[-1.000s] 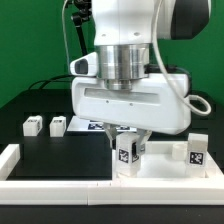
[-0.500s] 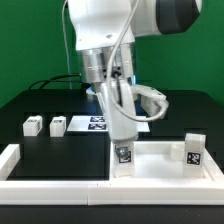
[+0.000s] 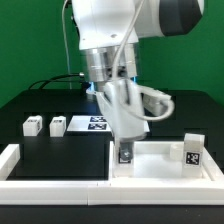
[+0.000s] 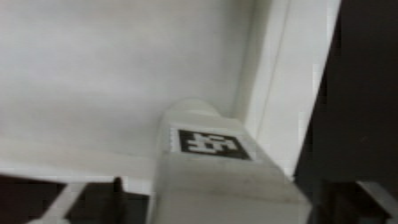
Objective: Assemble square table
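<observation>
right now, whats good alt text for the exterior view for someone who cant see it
A white robot arm releases from its end effector a small tagged leg upright at a corner of a white square tabletop. A second leg stands at the corner toward the exterior view's right; two more legs sit on the black table.

Upright leg (image 3: 125, 154) on tabletop (image 3: 160, 163) (corner)

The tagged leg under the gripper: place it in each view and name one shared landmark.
Exterior view: the leg stands in a corner of the tabletop, under the gripper.
Wrist view: the leg runs through the picture's middle, tag facing the camera.
Shared landmark: the raised rim beside the leg.
</observation>
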{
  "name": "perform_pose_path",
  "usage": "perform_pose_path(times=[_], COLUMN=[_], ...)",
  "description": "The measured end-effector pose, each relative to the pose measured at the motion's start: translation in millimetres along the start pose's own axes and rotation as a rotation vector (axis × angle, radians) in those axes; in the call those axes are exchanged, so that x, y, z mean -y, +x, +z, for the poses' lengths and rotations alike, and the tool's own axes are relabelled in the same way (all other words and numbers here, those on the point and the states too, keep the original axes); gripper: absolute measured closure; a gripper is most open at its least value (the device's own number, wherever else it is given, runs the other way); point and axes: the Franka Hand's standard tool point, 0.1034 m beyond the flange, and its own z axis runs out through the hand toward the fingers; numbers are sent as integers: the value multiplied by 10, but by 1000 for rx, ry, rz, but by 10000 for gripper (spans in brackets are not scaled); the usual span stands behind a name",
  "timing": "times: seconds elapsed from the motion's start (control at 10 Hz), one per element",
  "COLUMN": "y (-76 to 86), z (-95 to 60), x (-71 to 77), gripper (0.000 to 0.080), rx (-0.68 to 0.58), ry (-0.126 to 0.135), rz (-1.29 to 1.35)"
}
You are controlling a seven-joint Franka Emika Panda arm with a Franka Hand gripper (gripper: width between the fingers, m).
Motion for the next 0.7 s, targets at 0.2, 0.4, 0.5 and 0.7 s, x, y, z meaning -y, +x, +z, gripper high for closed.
perform_pose_path(times=[0.2,0.4,0.5,0.7], y=[-15,-1,3,-88], z=[-7,-6,-6,7], x=[42,36,33,66], gripper=[157,151,151,150], rx=[-22,-25,-25,-39], ry=[10,8,7,-28], rz=[-247,-369,-450,-723])
